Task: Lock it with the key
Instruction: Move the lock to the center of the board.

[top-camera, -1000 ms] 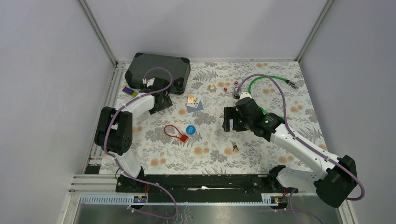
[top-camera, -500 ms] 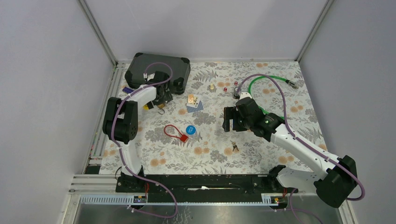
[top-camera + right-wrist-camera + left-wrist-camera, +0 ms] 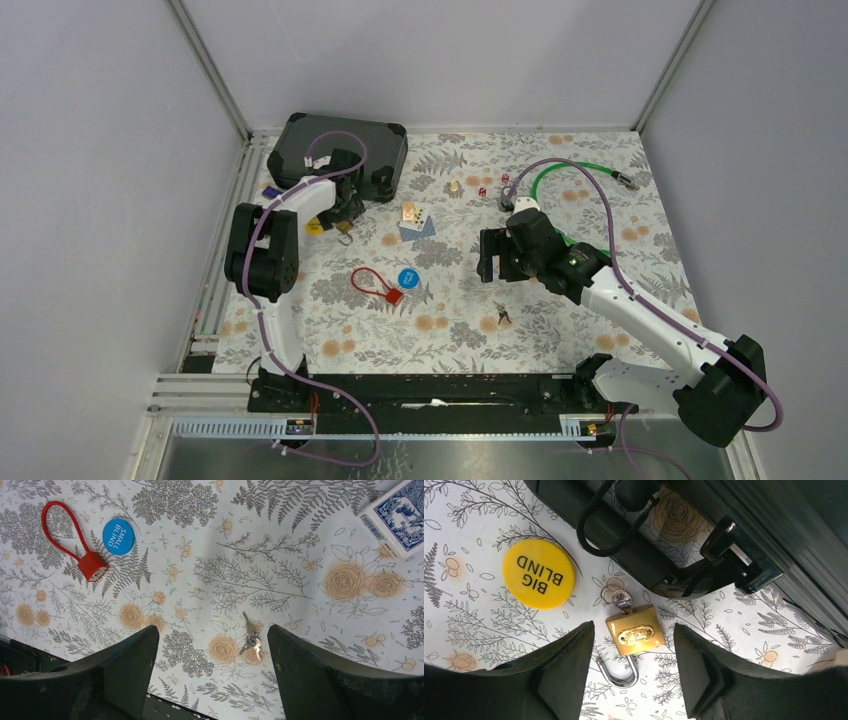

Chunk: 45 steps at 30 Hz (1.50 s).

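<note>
A brass padlock (image 3: 634, 629) lies flat on the floral cloth with a key (image 3: 622, 599) in its keyhole and its steel shackle (image 3: 624, 672) swung open. It also shows in the top view (image 3: 344, 228). My left gripper (image 3: 633, 672) is open and hangs over it, one finger on each side, touching nothing. A loose bunch of keys (image 3: 250, 639) lies on the cloth between the fingers of my open right gripper (image 3: 212, 680), which is above it and empty. The bunch shows in the top view too (image 3: 502, 315).
A black case (image 3: 340, 150) lies at the back left, its handle and latch (image 3: 744, 565) close to the padlock. A yellow "BIG BLIND" disc (image 3: 538, 573), a blue "SMALL BLIND" disc (image 3: 118, 536), a red cable seal (image 3: 75, 540), a card box (image 3: 400, 517) and a green cable (image 3: 560, 175) lie around.
My left arm has swung back toward the case and now hangs over the padlock. My right arm has hardly moved.
</note>
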Each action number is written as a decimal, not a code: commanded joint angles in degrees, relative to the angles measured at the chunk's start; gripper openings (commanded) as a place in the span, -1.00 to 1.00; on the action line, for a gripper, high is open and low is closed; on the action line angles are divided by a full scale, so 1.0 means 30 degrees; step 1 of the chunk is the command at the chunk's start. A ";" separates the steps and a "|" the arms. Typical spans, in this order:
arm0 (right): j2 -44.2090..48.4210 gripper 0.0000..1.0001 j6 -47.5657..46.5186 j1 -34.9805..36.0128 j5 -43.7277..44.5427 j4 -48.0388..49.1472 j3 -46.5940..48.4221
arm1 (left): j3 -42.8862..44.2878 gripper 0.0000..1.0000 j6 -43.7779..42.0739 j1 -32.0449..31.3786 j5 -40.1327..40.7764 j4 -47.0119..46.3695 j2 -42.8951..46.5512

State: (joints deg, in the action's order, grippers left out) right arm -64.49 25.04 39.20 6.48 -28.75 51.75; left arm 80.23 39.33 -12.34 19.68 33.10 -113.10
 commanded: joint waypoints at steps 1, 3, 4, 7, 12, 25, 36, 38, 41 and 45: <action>0.0367 0.73 -0.0350 -0.0137 0.0206 0.0519 -0.0051 | 0.0111 0.23 0.0508 0.0099 0.0642 -0.0022 -0.0079; 0.0306 0.73 -0.0384 -0.0135 0.0213 0.0503 -0.0024 | 0.0122 0.19 0.0506 0.0099 0.0664 -0.0004 -0.0098; 0.0299 0.73 -0.0378 -0.0138 0.0213 0.0510 0.0000 | 0.0108 0.19 0.0538 0.0099 0.0652 0.0031 -0.0098; 0.0283 0.73 -0.0415 -0.0124 0.0213 0.0516 0.0014 | -0.0012 0.12 0.0516 0.0099 0.0460 0.0011 -0.0121; 0.0205 0.73 -0.0420 -0.0121 0.0227 0.0542 0.0004 | -0.0204 0.12 0.0469 -0.0054 0.0152 0.0011 -0.0125; 0.0282 0.73 -0.0466 -0.0138 0.0038 0.0689 -0.0022 | -0.0609 0.23 0.0190 -0.0829 0.0334 0.0038 0.0095; 0.0309 0.73 -0.0414 -0.0137 -0.0107 0.0776 0.0035 | -0.0781 -0.06 -0.0132 -0.1876 0.0093 -0.0018 0.0194; 0.0322 0.73 -0.0384 -0.0122 -0.0138 0.0749 0.0051 | -0.0871 -0.06 -0.0131 -0.2047 0.0100 -0.0033 0.0255; 0.0398 0.73 -0.0377 -0.0120 -0.0139 0.0762 0.0037 | -0.1149 -0.09 -0.0239 -0.2303 -0.0031 -0.0129 0.0428; 0.0350 0.73 -0.0385 -0.0123 -0.0139 0.0788 0.0088 | -0.1854 -0.17 -0.0509 -0.2901 -0.0531 -0.0607 0.0839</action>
State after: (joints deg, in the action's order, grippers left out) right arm -64.49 24.27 39.20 6.37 -27.70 51.66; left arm 77.12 39.05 -19.62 19.77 32.77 -112.95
